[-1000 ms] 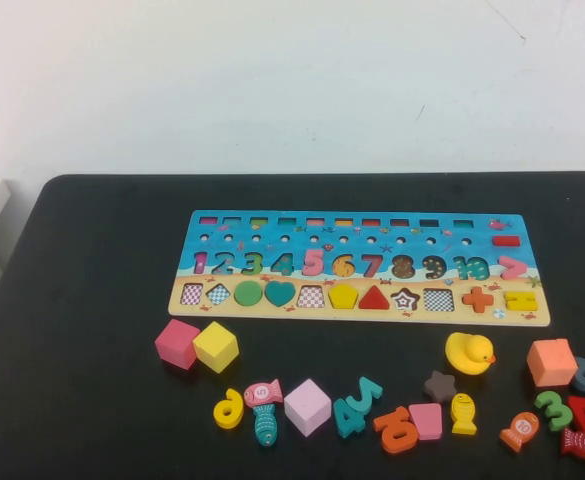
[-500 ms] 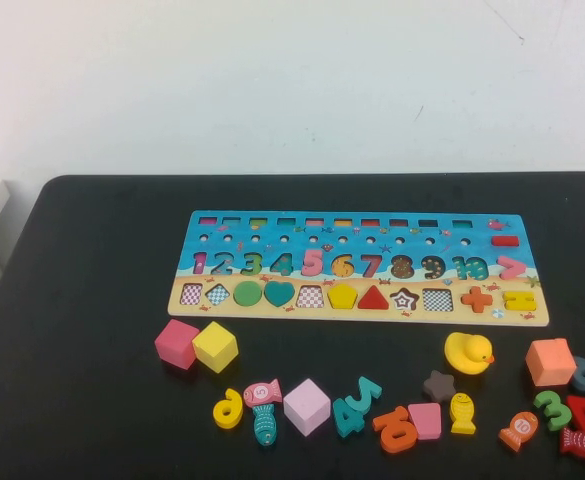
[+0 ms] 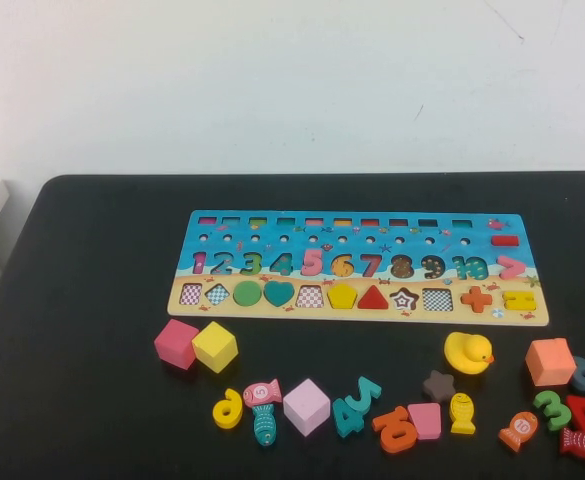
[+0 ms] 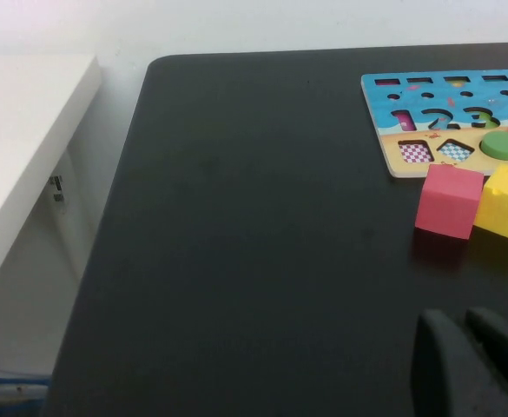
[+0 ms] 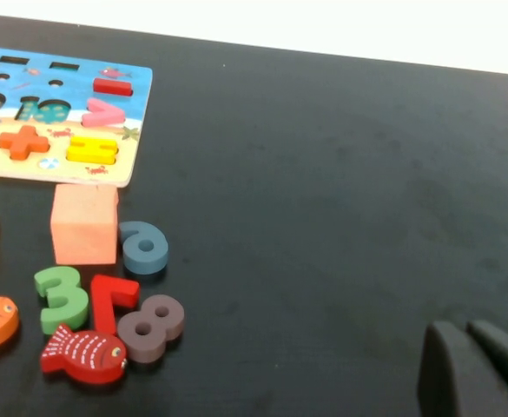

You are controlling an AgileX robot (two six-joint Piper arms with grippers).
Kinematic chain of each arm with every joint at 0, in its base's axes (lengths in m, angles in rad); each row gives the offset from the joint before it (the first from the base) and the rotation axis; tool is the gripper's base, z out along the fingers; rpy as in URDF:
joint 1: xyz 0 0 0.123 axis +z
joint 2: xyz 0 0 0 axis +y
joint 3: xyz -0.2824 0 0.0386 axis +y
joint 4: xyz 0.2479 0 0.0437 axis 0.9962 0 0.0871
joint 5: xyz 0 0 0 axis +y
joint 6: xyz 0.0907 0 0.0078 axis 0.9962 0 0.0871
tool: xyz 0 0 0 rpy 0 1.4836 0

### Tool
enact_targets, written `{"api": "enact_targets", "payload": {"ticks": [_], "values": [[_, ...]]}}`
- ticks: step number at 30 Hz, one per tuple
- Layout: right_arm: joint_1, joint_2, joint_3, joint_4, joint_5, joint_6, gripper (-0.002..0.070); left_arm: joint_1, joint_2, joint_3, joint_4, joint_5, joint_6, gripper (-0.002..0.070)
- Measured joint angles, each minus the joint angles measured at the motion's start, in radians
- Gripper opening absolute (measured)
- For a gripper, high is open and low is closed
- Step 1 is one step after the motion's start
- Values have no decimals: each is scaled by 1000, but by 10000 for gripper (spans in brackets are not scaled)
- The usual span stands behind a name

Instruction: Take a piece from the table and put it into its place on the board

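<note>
The board (image 3: 362, 262) lies across the far middle of the black table (image 3: 92, 400). A small flat yellow pentagon, the piece (image 3: 343, 296), lies in its place in the board's shape row, between a checkered square recess and the red triangle (image 3: 373, 298). Neither arm shows in the high view. In the left wrist view, my left gripper (image 4: 462, 318) is shut and empty over bare table, near the table's left side and short of the pink cube (image 4: 447, 201). In the right wrist view, my right gripper (image 5: 466, 328) is shut and empty over bare table, right of the loose numbers.
Loose pieces line the table's near side: pink cube (image 3: 176, 343), yellow cube (image 3: 215, 346), lilac cube (image 3: 307, 407), yellow duck (image 3: 468, 352), orange cube (image 3: 551, 361), brown star (image 3: 439, 385), several numbers and fish. A white shelf (image 4: 19, 130) stands beyond the table's left edge.
</note>
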Motion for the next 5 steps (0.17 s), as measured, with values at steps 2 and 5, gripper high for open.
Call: {"api": "enact_targets", "payload": {"ticks": [2,5], "values": [[0,0,0,0,0,0,19,0,0,0,0,0,0,-1],[0,0,0,0,0,0,19,0,0,0,0,0,0,-1]]}}
